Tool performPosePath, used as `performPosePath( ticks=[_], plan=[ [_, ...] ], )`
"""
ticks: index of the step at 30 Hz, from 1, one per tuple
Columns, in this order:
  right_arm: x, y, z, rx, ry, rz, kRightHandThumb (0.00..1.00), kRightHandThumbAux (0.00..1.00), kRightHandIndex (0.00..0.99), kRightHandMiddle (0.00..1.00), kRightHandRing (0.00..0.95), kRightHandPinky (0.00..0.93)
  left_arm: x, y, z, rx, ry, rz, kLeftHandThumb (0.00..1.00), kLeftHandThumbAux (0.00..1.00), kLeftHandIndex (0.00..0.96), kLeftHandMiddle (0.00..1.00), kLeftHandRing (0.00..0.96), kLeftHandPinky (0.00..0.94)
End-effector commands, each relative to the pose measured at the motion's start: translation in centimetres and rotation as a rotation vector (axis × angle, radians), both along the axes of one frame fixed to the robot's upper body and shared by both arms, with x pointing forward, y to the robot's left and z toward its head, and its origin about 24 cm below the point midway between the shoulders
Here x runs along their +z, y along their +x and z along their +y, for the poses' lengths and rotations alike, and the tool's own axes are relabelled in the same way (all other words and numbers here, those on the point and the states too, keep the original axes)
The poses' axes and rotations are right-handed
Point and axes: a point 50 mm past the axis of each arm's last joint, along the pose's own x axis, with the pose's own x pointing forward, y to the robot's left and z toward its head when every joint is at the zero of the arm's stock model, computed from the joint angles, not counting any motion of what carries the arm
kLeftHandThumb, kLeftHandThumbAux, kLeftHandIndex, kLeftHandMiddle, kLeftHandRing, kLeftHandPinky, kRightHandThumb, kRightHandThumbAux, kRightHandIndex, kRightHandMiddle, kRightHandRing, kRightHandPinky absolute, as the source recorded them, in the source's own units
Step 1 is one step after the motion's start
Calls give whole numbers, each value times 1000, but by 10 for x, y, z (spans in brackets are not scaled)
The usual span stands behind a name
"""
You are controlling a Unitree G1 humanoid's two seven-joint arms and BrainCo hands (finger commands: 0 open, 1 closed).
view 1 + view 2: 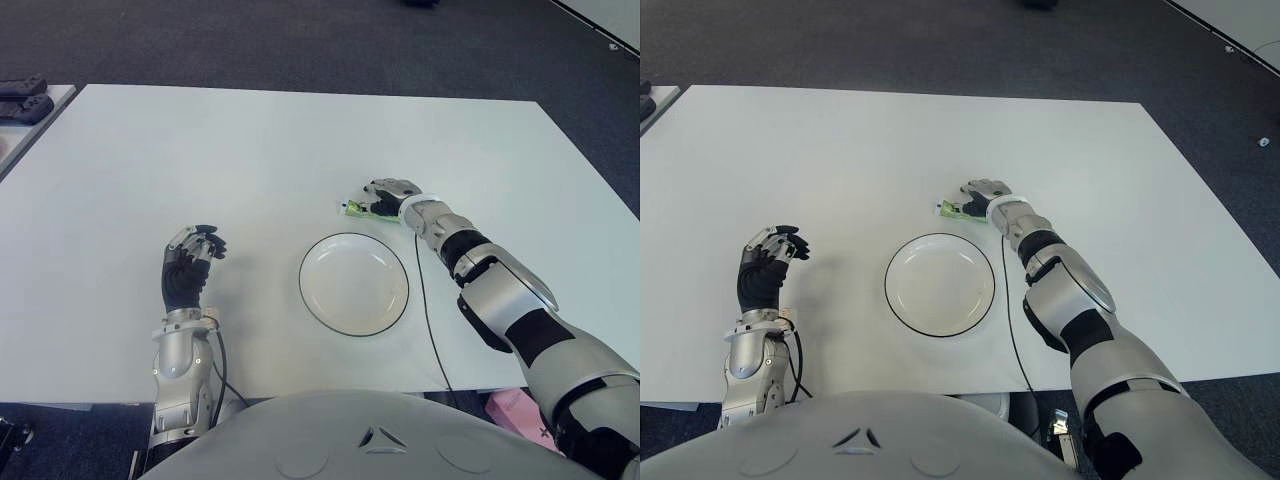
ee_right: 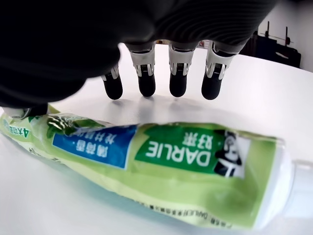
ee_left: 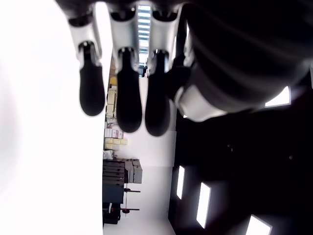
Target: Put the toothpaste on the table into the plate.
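A green and white toothpaste tube [image 2: 171, 166] lies flat on the white table [image 1: 250, 150], just beyond the far right rim of the plate [image 1: 353, 237]. The plate is white with a dark rim and holds nothing. My right hand [image 1: 385, 195] hovers over the tube [image 1: 356, 209], palm down. Its fingertips [image 2: 146, 85] hang past the tube's far side, apart from it, so the hand is open around the tube without gripping. My left hand [image 1: 190, 260] stands upright left of the plate with relaxed, half-bent fingers holding nothing.
A thin black cable [image 1: 425, 310] runs across the table from my right wrist toward the near edge, right of the plate. Dark objects [image 1: 22, 100] lie on a separate surface at the far left. Dark carpet surrounds the table.
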Motion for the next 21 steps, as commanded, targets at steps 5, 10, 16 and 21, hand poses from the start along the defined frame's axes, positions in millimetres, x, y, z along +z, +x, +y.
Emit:
performPosePath(
  ticks=[5,10,16,21],
  plan=[
    [-44,-36,-26,-37,-136,182,425,199,0,0,0,0,0,-2,0,13,-3,9,707,718,437,567,567,540],
    [-48,-40,-31,-68,-141,199,412,220,0,0,0,0,1,-3,1,23,-2,14,708,718,437,568,569,547],
    [-52,-43,-33,-95,-141,214,387,235,0,0,0,0,2,-4,2,26,3,11,707,718,437,570,569,532],
    [-54,-45,-34,-110,-129,207,361,255,0,0,0,0,3,-5,2,23,5,9,707,718,437,577,573,524]
  ],
)
